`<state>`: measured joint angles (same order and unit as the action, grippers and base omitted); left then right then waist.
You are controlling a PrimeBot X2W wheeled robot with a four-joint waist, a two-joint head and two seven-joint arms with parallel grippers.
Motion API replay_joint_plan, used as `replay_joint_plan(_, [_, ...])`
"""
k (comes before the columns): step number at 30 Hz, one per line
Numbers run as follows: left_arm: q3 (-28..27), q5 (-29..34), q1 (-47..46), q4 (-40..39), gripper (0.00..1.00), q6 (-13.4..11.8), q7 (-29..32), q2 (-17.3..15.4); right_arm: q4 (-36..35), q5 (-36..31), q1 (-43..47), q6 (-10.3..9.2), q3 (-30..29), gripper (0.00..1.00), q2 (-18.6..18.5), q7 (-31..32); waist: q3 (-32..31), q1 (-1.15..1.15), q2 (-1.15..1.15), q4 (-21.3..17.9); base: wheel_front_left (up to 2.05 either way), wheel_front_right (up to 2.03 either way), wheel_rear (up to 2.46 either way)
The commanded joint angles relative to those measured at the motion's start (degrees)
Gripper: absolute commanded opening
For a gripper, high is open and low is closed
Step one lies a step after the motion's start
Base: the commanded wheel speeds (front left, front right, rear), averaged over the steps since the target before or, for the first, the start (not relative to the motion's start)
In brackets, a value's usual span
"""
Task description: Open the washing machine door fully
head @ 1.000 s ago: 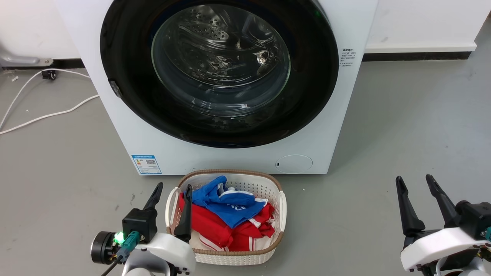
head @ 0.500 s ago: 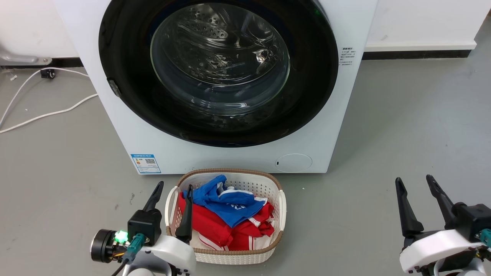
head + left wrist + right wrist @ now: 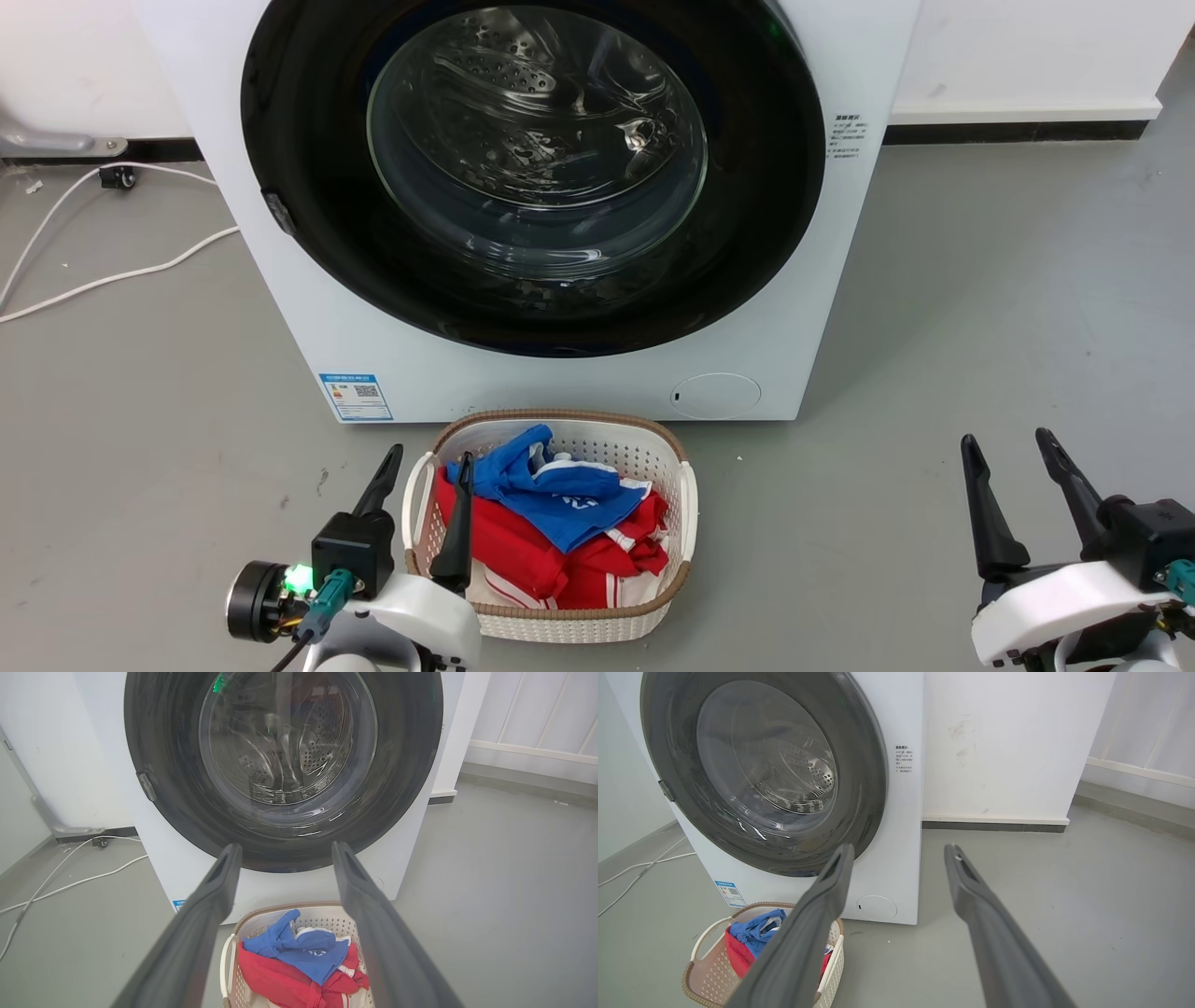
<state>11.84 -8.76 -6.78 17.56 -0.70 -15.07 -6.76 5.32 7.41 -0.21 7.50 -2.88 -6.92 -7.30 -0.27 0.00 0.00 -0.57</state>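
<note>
Well, nothing of the job looks done yet: the washing machine door (image 3: 534, 168) sits shut, flush against the front of the washing machine (image 3: 560, 383) at the far side of the floor. The left gripper (image 3: 429, 455) and the right gripper (image 3: 1005, 437) hang low on the near side, well apart from it, each spread wide and holding nothing. A laundry basket (image 3: 560, 415) of clothes stands just before the machine. By my reckoning the reach, a grip near the small tab (image 3: 280, 215) on the door's left edge, and the whole swing are left to do.

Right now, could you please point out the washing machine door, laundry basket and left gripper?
washing machine door (image 3: 301, 140), head view, glossy black rim.
laundry basket (image 3: 560, 414), head view, brown rim.
left gripper (image 3: 430, 454), head view, between fingertips.
</note>
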Motion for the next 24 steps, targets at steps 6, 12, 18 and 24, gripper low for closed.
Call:
replay_joint_plan(6, [-0.3,0.3,-0.6,0.5,1.00,0.4,-0.2,0.2,0.0,0.1,-0.2,-0.02,-0.2,1.00,-0.1,0.0,0.1,0.00,0.00,0.2,0.00,0.00,0.00])
replay_joint_plan(12, [-0.6,0.2,-0.4,0.7,1.00,0.5,-0.2,0.4,0.1,1.4,-0.1,-0.02,0.5,0.00,-1.2,0.5,0.0,0.00,0.00,0.3,0.00,0.00,0.00])
replay_joint_plan(18, [-0.9,0.3,-0.3,0.5,1.00,0.6,-0.2,0.5,0.1,5.2,-0.6,-0.02,-0.3,0.00,-1.3,1.0,0.1,0.00,0.00,0.1,0.00,0.00,0.00])
replay_joint_plan(24, [-1.1,0.5,-0.5,0.3,1.00,0.7,-0.2,0.6,-0.2,23.2,-2.9,-0.01,-3.3,0.00,1.9,4.5,0.4,0.00,0.00,-0.4,0.00,0.00,0.00])
